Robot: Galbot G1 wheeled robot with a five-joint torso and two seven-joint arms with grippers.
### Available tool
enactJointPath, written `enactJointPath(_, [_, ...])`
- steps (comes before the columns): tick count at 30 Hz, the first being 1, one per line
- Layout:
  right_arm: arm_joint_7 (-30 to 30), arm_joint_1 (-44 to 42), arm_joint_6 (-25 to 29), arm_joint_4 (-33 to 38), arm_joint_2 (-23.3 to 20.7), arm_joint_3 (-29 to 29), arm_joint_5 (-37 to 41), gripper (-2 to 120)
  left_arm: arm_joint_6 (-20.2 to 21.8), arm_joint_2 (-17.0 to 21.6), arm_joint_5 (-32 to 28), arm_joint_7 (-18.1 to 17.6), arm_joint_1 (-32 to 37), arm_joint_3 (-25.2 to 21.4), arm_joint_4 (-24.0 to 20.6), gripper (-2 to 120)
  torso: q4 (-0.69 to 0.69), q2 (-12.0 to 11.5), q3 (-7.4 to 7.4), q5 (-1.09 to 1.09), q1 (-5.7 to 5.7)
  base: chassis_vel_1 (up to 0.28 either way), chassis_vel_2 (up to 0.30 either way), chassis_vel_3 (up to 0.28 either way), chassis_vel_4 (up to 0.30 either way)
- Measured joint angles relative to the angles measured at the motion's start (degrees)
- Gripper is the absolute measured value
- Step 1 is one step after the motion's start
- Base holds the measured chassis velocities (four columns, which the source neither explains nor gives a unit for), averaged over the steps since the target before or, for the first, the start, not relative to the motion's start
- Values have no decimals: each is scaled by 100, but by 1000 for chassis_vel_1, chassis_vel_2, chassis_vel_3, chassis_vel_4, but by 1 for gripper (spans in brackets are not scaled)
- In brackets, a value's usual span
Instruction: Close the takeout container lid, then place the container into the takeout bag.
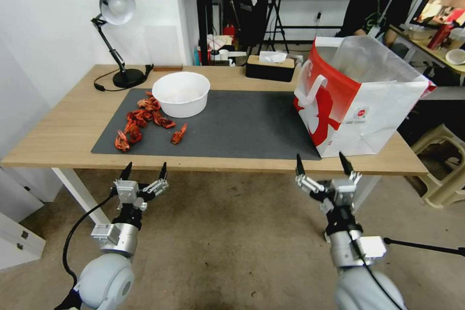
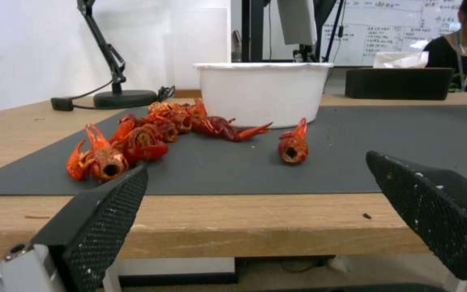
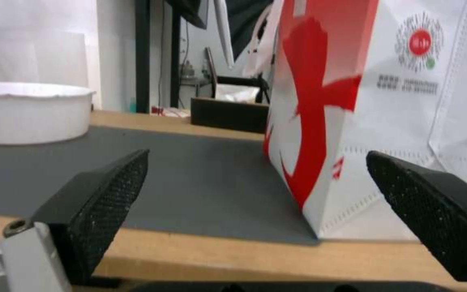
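Wooden tabletop (image 1: 63,131) carries a grey mat (image 1: 232,126); the takeout bag (image 1: 358,101) stands upright at its right end, mouth up, long axis running front to back. Below the front edge, left gripper (image 1: 144,170) and right gripper (image 1: 322,162) hover, jaws spread, empty.

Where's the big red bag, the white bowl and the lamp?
takeout bag (image 1: 334,111): head view, red side panel.
white bowl (image 1: 181,101): head view, outer wall.
lamp (image 1: 116,6): head view, shade.
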Motion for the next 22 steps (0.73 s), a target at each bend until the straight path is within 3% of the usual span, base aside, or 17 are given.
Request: enactJointPath(22, [112, 59, -7, -169, 63, 13, 14, 100, -20, 1, -9, 0, 3, -8, 73, 100, 0, -1, 1, 0, 1, 0, 0, 0, 0])
